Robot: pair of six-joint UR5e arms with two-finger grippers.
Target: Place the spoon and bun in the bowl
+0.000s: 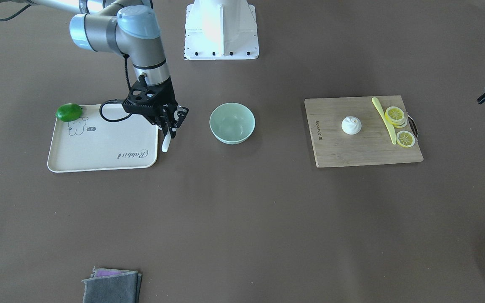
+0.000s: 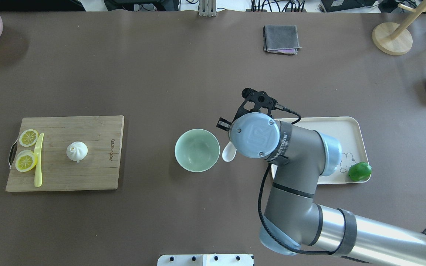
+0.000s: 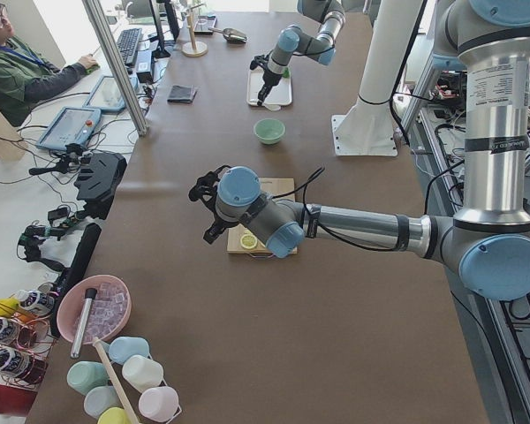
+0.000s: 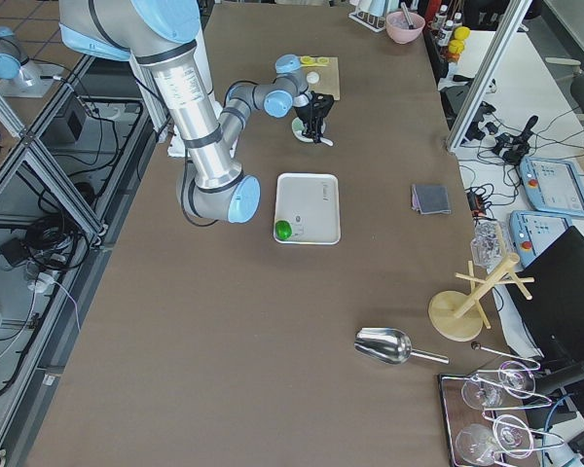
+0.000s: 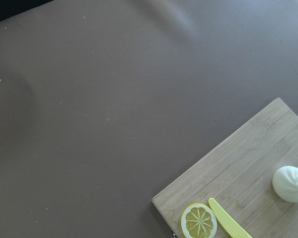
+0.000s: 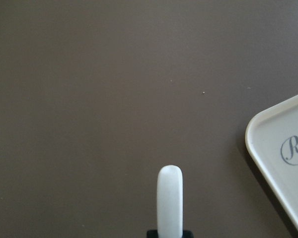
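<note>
My right gripper (image 1: 171, 130) is shut on the white spoon (image 1: 166, 144) and holds it in the air between the tray and the mint-green bowl (image 1: 232, 136). In the overhead view the spoon's scoop (image 2: 229, 152) hangs just beside the right rim of the bowl (image 2: 183, 162), which is empty. The spoon's handle (image 6: 169, 198) shows in the right wrist view. The white bun (image 1: 351, 125) sits on the wooden cutting board (image 1: 352, 153); it also shows in the left wrist view (image 5: 290, 183). My left gripper (image 1: 483, 90) is open and empty, high beyond the board's outer end.
A yellow knife (image 1: 385, 120) and lemon slices (image 1: 395, 114) lie on the board beside the bun. A cream tray (image 1: 99, 155) holds a lime (image 1: 69, 112). A folded grey cloth (image 1: 112, 286) lies at the far edge. The robot's base (image 1: 221, 29) stands behind the bowl.
</note>
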